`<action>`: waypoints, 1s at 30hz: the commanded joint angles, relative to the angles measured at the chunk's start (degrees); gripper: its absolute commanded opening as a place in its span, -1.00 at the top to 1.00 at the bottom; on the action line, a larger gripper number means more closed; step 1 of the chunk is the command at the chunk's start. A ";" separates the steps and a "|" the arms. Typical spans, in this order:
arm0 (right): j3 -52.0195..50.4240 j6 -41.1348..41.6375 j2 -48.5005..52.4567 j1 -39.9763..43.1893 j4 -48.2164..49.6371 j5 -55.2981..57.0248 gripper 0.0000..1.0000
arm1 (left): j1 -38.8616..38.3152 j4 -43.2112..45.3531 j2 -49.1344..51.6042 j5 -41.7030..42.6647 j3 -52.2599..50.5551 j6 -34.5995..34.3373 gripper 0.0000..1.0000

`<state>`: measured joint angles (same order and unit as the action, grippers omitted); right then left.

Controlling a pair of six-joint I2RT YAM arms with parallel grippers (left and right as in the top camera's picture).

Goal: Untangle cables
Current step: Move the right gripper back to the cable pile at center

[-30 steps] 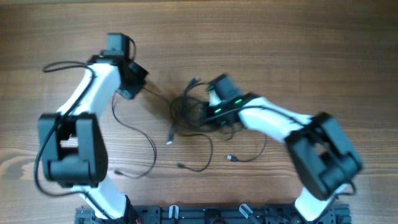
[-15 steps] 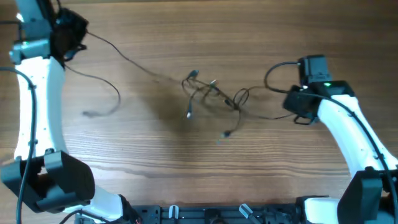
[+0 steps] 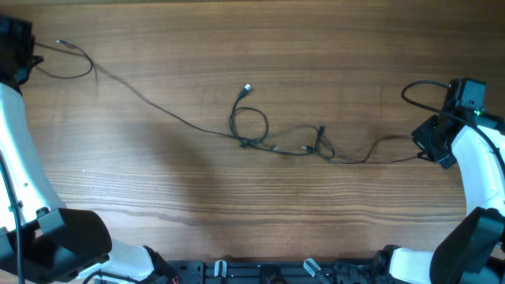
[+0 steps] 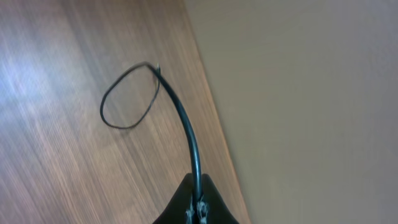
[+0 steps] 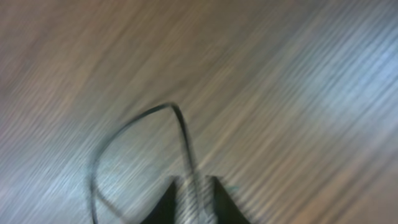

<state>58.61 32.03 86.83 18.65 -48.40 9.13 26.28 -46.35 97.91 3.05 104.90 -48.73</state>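
Left gripper [image 3: 24, 60]: you have it at the far upper-left corner of the table [image 3: 158, 209]. The jaws are pressed together on one thin black cord [image 4: 187, 134]. In the left wrist view the cord rises out of the fingertips and curls into an open loop over the wood, near the table edge.

Right gripper [image 3: 424, 147]: at the right edge, mid-depth. The right wrist view is smeared by motion. A cord runs in between the two fingertips [image 5: 166, 194], which look slightly apart. You cannot tell whether they are pinching it.

Cables [image 3: 243, 140]: strung out in a long, shallow line across the table, from one gripper to the other. Near the centre they form a round ring with a small tangle at its base. A silver plug [image 3: 247, 89] sticks up above the ring. A second, smaller knot [image 3: 322, 145] sits just to the right of it, on the same line.
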 commanded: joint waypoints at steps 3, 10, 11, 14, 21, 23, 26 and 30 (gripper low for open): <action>0.15 -17.00 -0.42 -2.03 0.94 -23.30 -0.99 | -3.23 -0.42 -0.83 8.50 0.96 -2.08 0.92; 0.13 -21.81 -0.42 -12.39 2.36 -35.78 -1.00 | -11.52 1.09 -0.83 16.63 0.96 14.80 0.92; 0.13 -22.03 -0.42 -14.51 3.30 -37.35 -0.99 | -12.41 1.07 -0.83 17.35 0.96 18.03 0.92; -0.15 -21.94 -0.20 -26.56 13.70 -38.95 -0.99 | -17.25 -2.99 -0.70 15.76 0.96 26.88 0.92; -0.22 -18.40 7.93 -42.73 36.33 -30.27 -0.28 | -19.32 -15.93 -0.39 2.67 -0.24 13.38 0.92; -0.11 -18.27 12.07 -45.90 41.81 -30.08 -0.28 | -19.47 -18.58 -0.39 3.56 -2.40 13.33 0.92; 0.59 -15.69 17.18 -48.59 46.49 -28.70 -0.28 | -20.04 -19.89 -0.39 4.31 -7.26 13.88 0.92; 1.84 -12.24 21.27 -50.38 48.63 -28.22 -0.35 | -21.49 -17.62 -0.39 10.08 -15.93 15.45 0.92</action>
<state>58.57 15.90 105.36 -30.83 -1.08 -20.80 6.26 -65.54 97.80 8.78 95.74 -33.71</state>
